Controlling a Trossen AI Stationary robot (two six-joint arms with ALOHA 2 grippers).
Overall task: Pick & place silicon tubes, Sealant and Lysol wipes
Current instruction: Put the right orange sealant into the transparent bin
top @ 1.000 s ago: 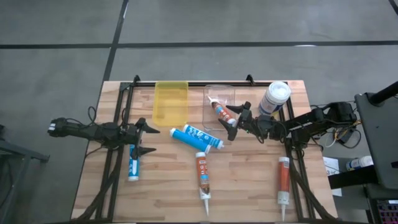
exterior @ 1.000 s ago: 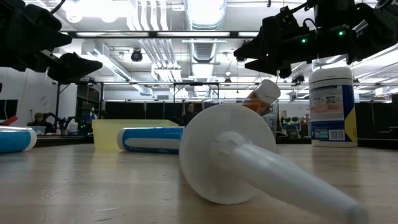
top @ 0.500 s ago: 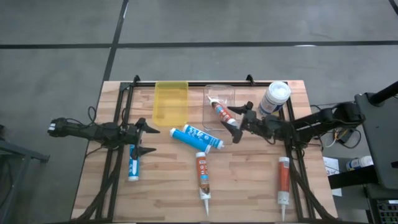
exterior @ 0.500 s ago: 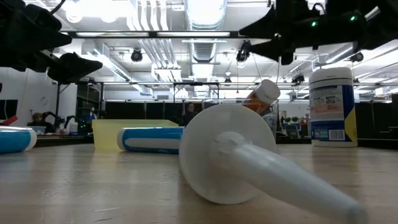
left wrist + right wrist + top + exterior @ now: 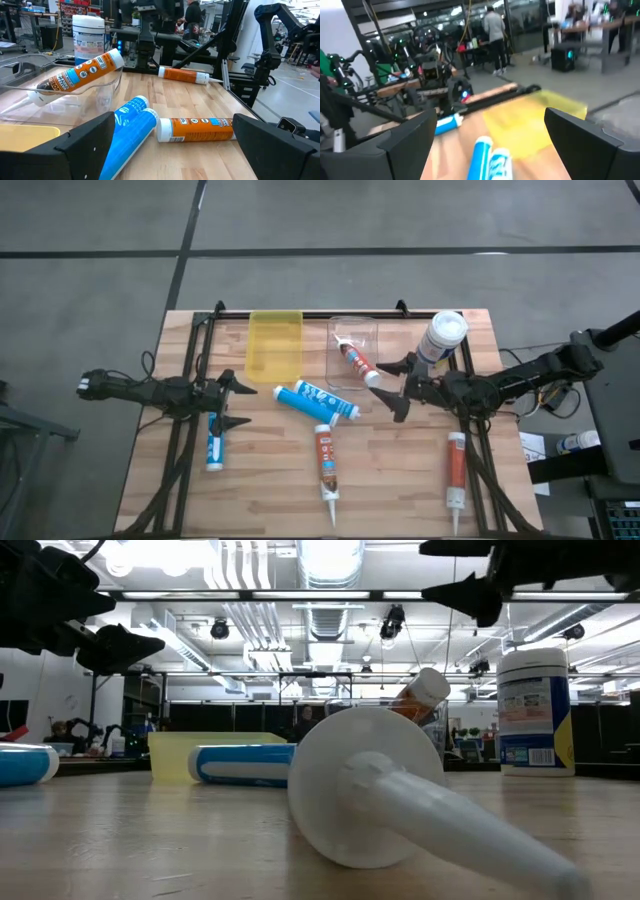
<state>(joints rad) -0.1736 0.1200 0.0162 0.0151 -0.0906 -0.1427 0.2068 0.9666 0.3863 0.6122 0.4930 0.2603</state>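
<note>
The Lysol wipes canister (image 5: pixel 442 338) stands upright at the table's far right; it also shows in the low view (image 5: pixel 535 710). An orange sealant tube (image 5: pixel 355 361) leans in the clear bin (image 5: pixel 340 330), its cap end on the bin's rim. Two blue tubes (image 5: pixel 315 401) lie side by side mid-table. One orange tube (image 5: pixel 326 461) lies near the front, another (image 5: pixel 455 470) at the right. A blue tube (image 5: pixel 213 442) lies at the left. My right gripper (image 5: pixel 398 389) is open and empty, right of the clear bin and raised. My left gripper (image 5: pixel 232 401) is open and empty, left of the blue tubes.
A yellow bin (image 5: pixel 274 343) stands at the far side, left of the clear bin. Dark frame rails (image 5: pixel 190 430) run along both sides of the table. Bare wood (image 5: pixel 390 470) lies between the front orange tube and the right one.
My right gripper has drawn back from the clear bin toward the table's right edge and a little toward the near edge, rising as it went. It stays open and empty. The tubes and the canister have not moved.
</note>
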